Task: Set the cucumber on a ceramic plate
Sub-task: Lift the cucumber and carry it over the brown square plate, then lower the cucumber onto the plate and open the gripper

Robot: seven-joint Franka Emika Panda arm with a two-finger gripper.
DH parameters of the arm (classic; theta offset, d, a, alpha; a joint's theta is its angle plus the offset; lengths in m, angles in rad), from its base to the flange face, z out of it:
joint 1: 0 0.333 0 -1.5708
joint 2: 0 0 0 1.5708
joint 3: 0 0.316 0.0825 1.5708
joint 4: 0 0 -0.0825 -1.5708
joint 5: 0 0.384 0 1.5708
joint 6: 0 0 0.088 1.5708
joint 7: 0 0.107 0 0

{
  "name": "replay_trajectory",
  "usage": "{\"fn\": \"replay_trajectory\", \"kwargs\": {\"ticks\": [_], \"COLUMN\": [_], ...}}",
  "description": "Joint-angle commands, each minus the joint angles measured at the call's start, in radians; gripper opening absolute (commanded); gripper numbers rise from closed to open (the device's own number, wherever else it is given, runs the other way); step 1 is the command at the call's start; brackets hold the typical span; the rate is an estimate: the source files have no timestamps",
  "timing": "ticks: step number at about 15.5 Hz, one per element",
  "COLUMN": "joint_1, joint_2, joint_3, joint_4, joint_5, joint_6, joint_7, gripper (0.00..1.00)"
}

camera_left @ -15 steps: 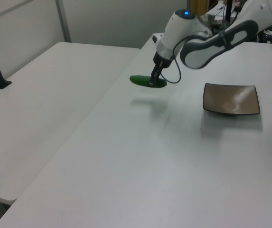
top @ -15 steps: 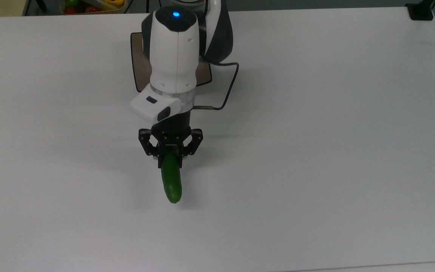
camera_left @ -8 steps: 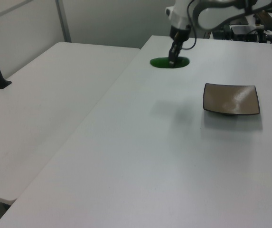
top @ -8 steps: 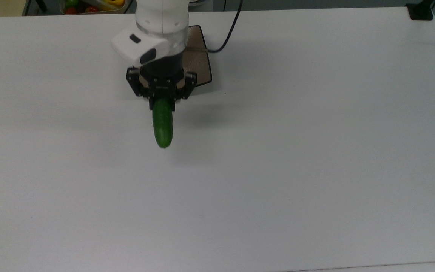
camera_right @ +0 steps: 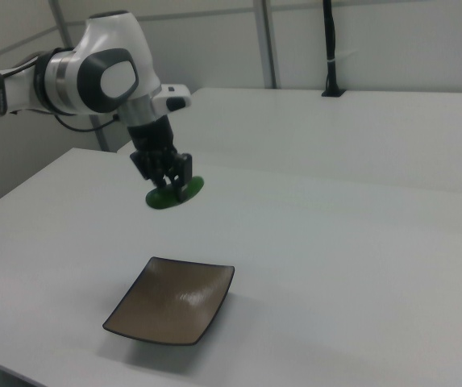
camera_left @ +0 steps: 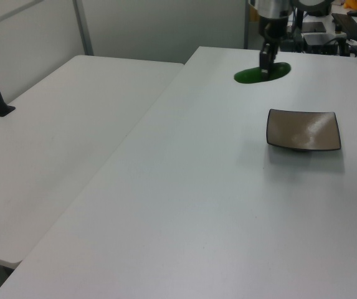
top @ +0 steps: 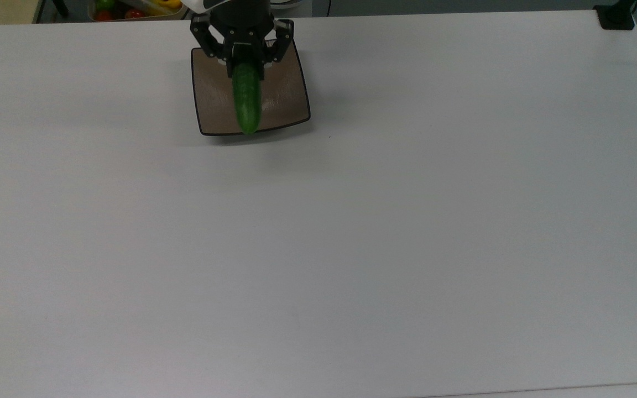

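No text, label, brand, number or sign can be read anywhere in these views

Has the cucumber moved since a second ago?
Yes. In the top view, the cucumber went up-frame from bare table onto the plate's outline, gripper holding it.

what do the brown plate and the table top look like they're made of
The plate looks like glazed ceramic: brown, streaky, with a pale sheen and a thin dark rim. The table looks like matte white laminate or painted board, flat and even with only soft shadows; which of the two is unclear.
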Motion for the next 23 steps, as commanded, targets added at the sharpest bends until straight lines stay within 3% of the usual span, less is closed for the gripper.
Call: {"fn": "replay_trajectory", "kwargs": {"ticks": [1, 6, 11, 13, 14, 17, 19, 20, 23], "joint_1": [0.006, 0.002, 0.003, 0.002, 0.0, 0.0, 0.0, 0.0, 0.0], "joint_2": [-0.07, -0.07, -0.07, -0.069, -0.069, -0.072, -0.078, -0.087, -0.112], "joint_3": [-0.001, -0.001, -0.001, 0.001, 0.001, 0.001, 0.001, 0.001, 0.001], "joint_4": [-0.133, -0.248, -0.36, -0.396, -0.4, -0.399, -0.393, -0.391, -0.376], "joint_5": [0.032, 0.07, 0.072, 0.07, 0.07, 0.07, 0.07, 0.07, 0.069], "joint_6": [-0.021, -0.001, 0.112, 0.141, 0.135, 0.112, 0.083, 0.074, 0.056], "joint_7": [0.003, -0.04, -0.042, -0.041, -0.042, -0.042, -0.042, -0.042, -0.04], "gripper": [0.04, 0.05, 0.06, 0.11, 0.16, 0.5, 0.66, 0.78, 0.97]}}
